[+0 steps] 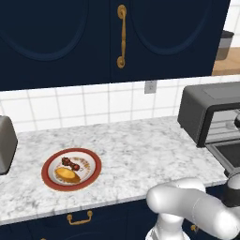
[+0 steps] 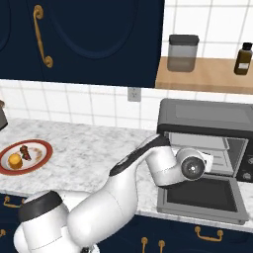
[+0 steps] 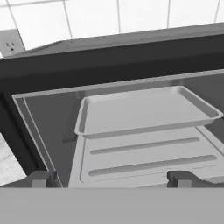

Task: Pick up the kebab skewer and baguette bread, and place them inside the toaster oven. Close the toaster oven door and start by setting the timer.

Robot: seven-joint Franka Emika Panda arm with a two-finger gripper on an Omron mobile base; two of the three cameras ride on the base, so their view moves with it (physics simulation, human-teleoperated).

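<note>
- Toaster oven [image 2: 205, 129] sits at right of the right base view, on the marble counter [image 1: 140, 154]; its boxy grey body also shows at the right edge of the left base view
- Toaster oven door [image 2: 202, 196] is dropped flat open, lower right of the right base view, glass facing up
- Hand view looks straight into the cavity: a shallow grey tray [image 3: 144, 109] sits mid-frame on its shelf, bare, with the ribbed floor below it
- Gripper [image 3: 111, 178]: the two dark tips stand far apart at the bottom of the hand view, spread wide, nothing between them
- In the right base view the arm's wrist hangs in front of the oven mouth, just above the open door
- Kebab skewer [image 1: 71, 163] lies on the red-rimmed plate [image 1: 49, 180], lower left of the left base view, well apart from the oven
- Baguette bread [image 1: 68, 175] lies on the same plate, just beside the skewer, on the side nearer the counter edge
- Silver toaster [image 1: 5, 143] at the far left edge of the left base view, not part of the job
- Judged progress: door open, oven ready to load; neither food item picked up or placed
- Left to do, by my reckoning: fetch skewer, fetch bread, load both, shut the door, set the timer
- Timer knob: too small at the right edge of the right base view to read
</note>
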